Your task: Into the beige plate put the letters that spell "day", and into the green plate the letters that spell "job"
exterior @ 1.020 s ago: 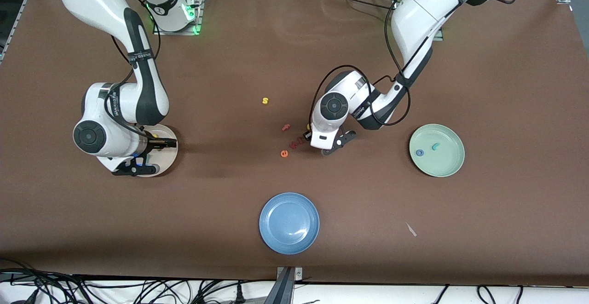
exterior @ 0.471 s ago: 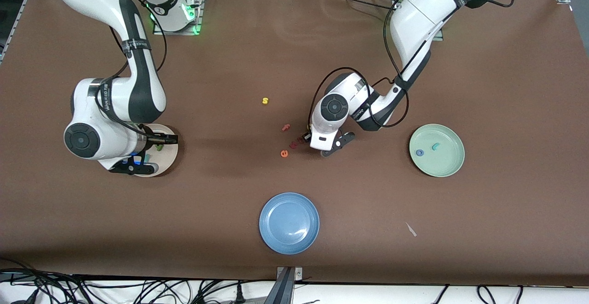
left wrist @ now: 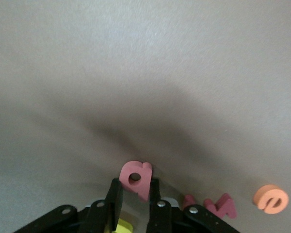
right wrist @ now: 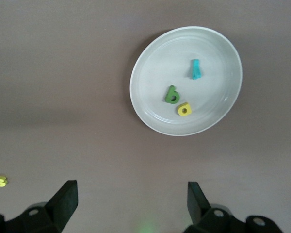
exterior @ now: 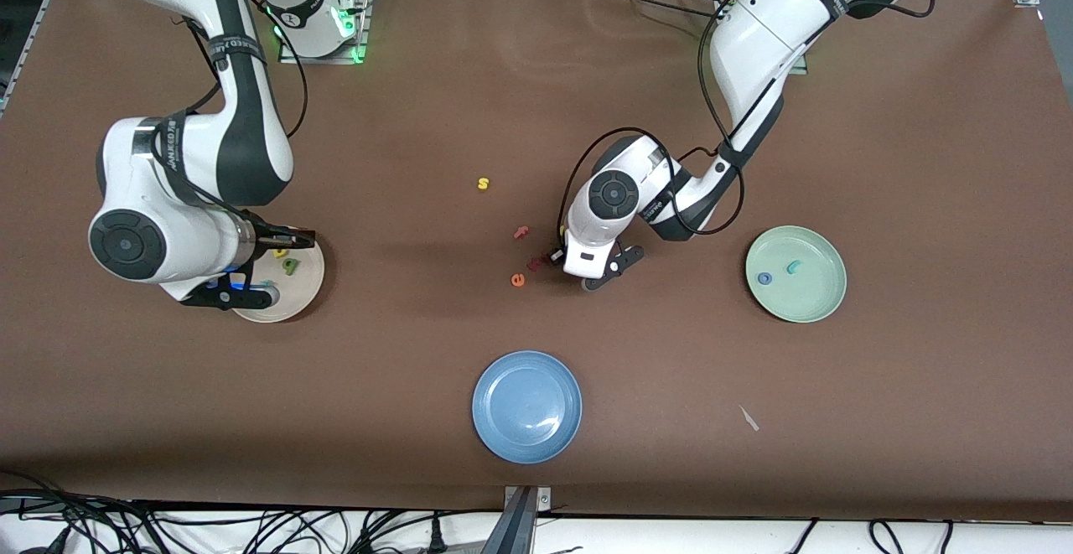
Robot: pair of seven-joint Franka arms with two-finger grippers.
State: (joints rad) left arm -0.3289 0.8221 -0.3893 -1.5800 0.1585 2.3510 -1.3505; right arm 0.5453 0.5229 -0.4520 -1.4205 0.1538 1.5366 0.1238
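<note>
Right claw (right wrist: 131, 204), fingers wide apart and empty, hangs above the tabletop (exterior: 419, 118) just beside the beige plate (exterior: 306, 290), toward the right arm's end. Since a second ago this arm has drawn up and away from the plate, uncovering its contents: the green "d" (right wrist: 171, 94), yellow "a" (right wrist: 184, 109) and teal "y" (right wrist: 196, 69) all lie inside it, the "d" and "a" just beside each other, the "y" apart.

Left claw (left wrist: 135, 201), down at the middle of the tabletop, has narrowed its fingers over the same second and now has them pressed against both sides of the pinkish-red "b" (left wrist: 136, 178), which sits on the surface.

Just beside it lie a red letter (left wrist: 222, 206) and the orange "e" (exterior: 518, 280), the "e" nearest the front camera; the pink "f" (exterior: 520, 232) and yellow "s" (exterior: 483, 183) lie farther from the camera.

Green plate (exterior: 817, 307), toward the left arm's end, holds the blue "o" (exterior: 764, 278) and teal "j" (exterior: 792, 266), unchanged. The blue plate (exterior: 526, 406) lies nearest the camera.
</note>
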